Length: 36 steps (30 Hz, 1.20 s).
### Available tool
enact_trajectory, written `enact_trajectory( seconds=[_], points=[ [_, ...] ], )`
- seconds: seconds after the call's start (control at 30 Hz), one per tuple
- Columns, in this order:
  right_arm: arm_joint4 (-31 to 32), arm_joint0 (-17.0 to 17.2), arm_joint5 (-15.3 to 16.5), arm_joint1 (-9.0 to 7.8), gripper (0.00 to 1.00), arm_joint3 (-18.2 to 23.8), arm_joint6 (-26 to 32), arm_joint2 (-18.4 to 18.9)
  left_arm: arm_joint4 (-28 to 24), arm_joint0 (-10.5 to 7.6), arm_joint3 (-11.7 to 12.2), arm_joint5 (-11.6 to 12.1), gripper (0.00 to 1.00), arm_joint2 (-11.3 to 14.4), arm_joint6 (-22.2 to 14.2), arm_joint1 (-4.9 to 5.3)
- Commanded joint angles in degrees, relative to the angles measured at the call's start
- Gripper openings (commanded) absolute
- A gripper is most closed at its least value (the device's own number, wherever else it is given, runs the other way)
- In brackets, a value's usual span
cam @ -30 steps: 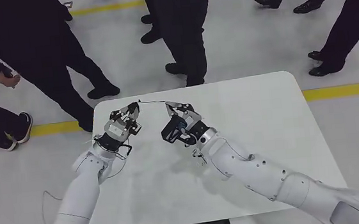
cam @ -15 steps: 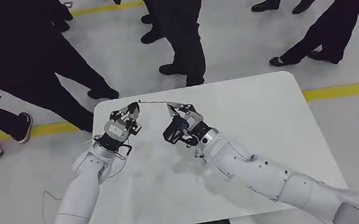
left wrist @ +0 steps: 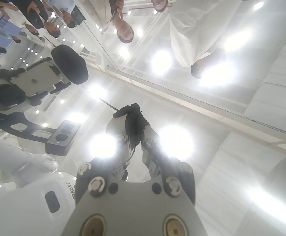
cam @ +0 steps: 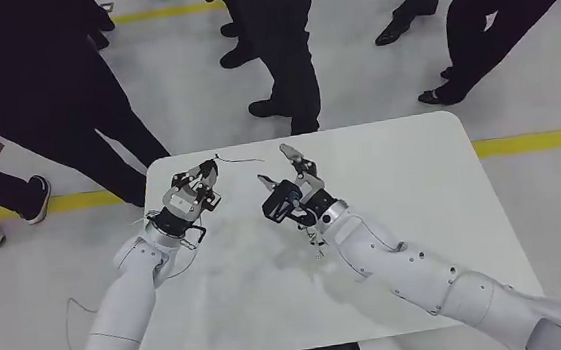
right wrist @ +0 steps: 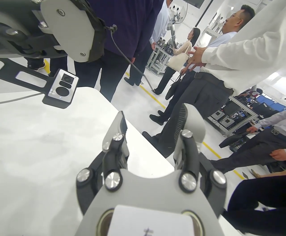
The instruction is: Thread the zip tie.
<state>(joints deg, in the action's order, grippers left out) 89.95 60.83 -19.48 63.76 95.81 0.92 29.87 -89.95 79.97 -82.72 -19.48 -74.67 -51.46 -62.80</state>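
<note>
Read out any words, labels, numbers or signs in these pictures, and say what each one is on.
Lettering on the white arm shell: a maker's mark, turned over and partly cut off, not quoted.
Mark on the white label under the right hand: cut off at the edge, unreadable.
Dark board in the room behind: too small to read.
Zip tie, table: no print.
</note>
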Motion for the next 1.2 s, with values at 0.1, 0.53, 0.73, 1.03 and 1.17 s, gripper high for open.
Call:
enact_trajectory(
  seconds=[0.1,0.53,0.73,1.03,1.17],
  points=[
    [0.0,0.4,0.5,-0.06,1.00,-0.2,-0.3,0.7,0.0,0.00,0.0,0.0,0.00,0.0,0.0,0.00],
    [0.0,8.3,8.4,-6.63,1.00,6.0,-4.4,14.4,0.0,0.00,0.0,0.0,0.00,0.0,0.0,0.00],
    [0.0,11.9,9.3,-8.76,1.00,9.8,-4.3,18.6,0.0,0.00,0.0,0.0,0.00,0.0,0.0,0.00],
    [0.0,11.9,9.3,-8.76,1.00,9.8,-4.3,18.6,0.0,2.07,-2.6,0.0,0.00,0.5,-3.2,-0.13],
    [0.0,11.9,9.3,-8.76,1.00,9.8,-4.3,18.6,0.0,2.53,-2.6,0.0,0.00,0.3,-3.1,-0.05]
  ],
)
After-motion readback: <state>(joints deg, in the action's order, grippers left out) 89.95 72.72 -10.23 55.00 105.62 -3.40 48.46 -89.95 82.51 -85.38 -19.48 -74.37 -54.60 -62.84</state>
